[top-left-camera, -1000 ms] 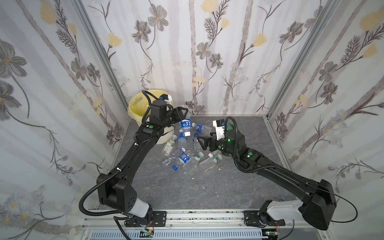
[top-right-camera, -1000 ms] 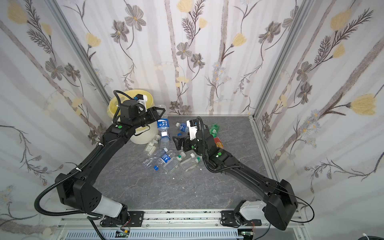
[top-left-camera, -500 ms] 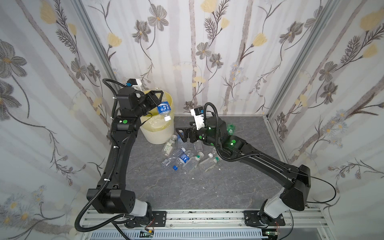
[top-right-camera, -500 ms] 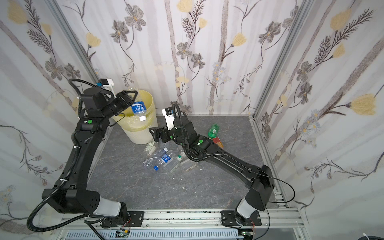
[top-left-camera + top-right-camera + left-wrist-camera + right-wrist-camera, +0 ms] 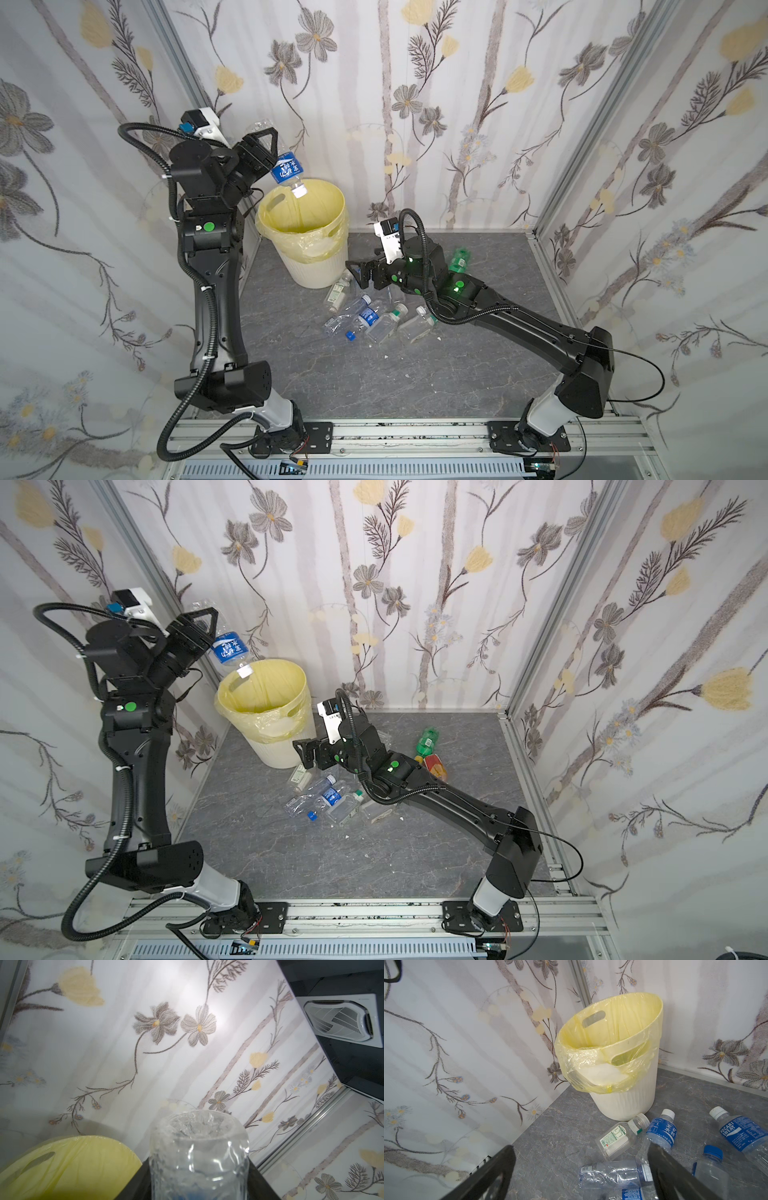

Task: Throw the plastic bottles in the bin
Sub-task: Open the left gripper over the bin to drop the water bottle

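Observation:
My left gripper (image 5: pixel 266 145) (image 5: pixel 203 623) is raised above the bin's far-left rim, shut on a clear plastic bottle (image 5: pixel 286 168) (image 5: pixel 199 1157) with a blue label. The bottle tilts cap-down over the bin's opening. The bin (image 5: pixel 307 266) (image 5: pixel 623 1105) is cream-white, ribbed and lined with a yellow bag, and stands in the back left corner. Several plastic bottles (image 5: pixel 365 316) (image 5: pixel 660 1132) lie in a pile on the floor to its right. My right gripper (image 5: pixel 357 274) (image 5: pixel 580 1147) hangs open and empty just above the pile's bin side.
A green bottle (image 5: pixel 428 739) and a red-orange one (image 5: pixel 434 766) lie behind my right arm. Flowered walls enclose the grey floor (image 5: pixel 415 374) on three sides, close behind the bin. A blue-capped bottle lies at the pile's front.
My left arm has lifted the blue-labelled bottle from the pile up over the bin and tipped it cap-down. My right gripper has swung left toward the bin, still open.

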Action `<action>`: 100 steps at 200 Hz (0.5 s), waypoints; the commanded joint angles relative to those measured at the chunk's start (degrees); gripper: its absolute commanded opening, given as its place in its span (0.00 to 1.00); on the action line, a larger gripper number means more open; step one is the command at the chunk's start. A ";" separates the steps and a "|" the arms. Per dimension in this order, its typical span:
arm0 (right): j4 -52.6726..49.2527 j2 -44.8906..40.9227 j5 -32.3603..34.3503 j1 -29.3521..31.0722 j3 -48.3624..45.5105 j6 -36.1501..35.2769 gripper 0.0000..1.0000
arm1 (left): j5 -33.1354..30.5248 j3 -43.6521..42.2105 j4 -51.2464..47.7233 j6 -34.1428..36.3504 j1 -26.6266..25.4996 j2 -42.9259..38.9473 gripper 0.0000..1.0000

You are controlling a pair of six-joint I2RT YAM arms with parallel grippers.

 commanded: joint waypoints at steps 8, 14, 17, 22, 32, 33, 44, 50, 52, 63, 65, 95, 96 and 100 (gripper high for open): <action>1.23 -0.58 0.39 0.14 -1.64 1.06 1.00 | 7.31 -1.54 -1.99 -7.36 2.95 10.43 0.91; 1.31 -0.76 0.33 0.11 -2.19 1.16 1.00 | 8.64 -1.25 -2.14 -8.28 3.32 11.81 0.95; 1.39 -0.94 0.42 0.14 -2.45 1.18 1.00 | 8.73 -1.35 -2.22 -8.49 3.37 12.01 0.98; 1.38 -1.25 0.51 0.15 -2.92 1.14 1.00 | 8.51 -1.58 -2.22 -8.30 3.35 11.73 1.00; 1.59 -1.77 0.86 0.15 -3.82 1.21 1.00 | 7.23 -2.06 -2.19 -6.61 2.49 10.05 1.00; 1.63 -1.78 0.88 0.15 -3.98 1.24 1.00 | 7.06 -2.11 -2.18 -6.38 2.32 9.87 1.00; 2.13 -2.44 1.41 0.14 -5.10 1.23 1.00 | 5.36 -2.95 -2.18 -4.35 0.97 7.45 1.00; 2.53 -2.62 1.50 0.15 -5.64 1.34 1.00 | 4.77 -3.56 -2.18 -3.49 0.45 6.49 1.00; 2.61 -2.71 1.50 0.10 -5.81 1.35 1.00 | 4.65 -3.74 -2.20 -3.31 0.29 6.10 1.00; 2.94 -2.67 1.60 0.10 -6.23 1.51 1.00 | 4.19 -5.09 -2.19 -2.37 -0.59 4.36 1.00; 2.91 -2.54 1.55 0.18 -6.29 1.57 1.00 | 4.09 -5.33 -2.18 -2.26 -0.73 4.07 1.00; 2.81 -2.84 2.33 0.15 -7.72 1.88 1.00 | 2.19 -9.96 -2.18 -0.09 -3.12 -0.31 1.00; 2.81 -2.89 2.40 0.15 -7.73 1.88 1.00 | 2.17 -10.15 -2.18 0.00 -3.21 -0.41 1.00; 2.78 -3.09 2.66 0.14 -8.02 1.88 1.00 | 1.80 -10.75 -2.18 0.28 -3.72 -1.01 1.00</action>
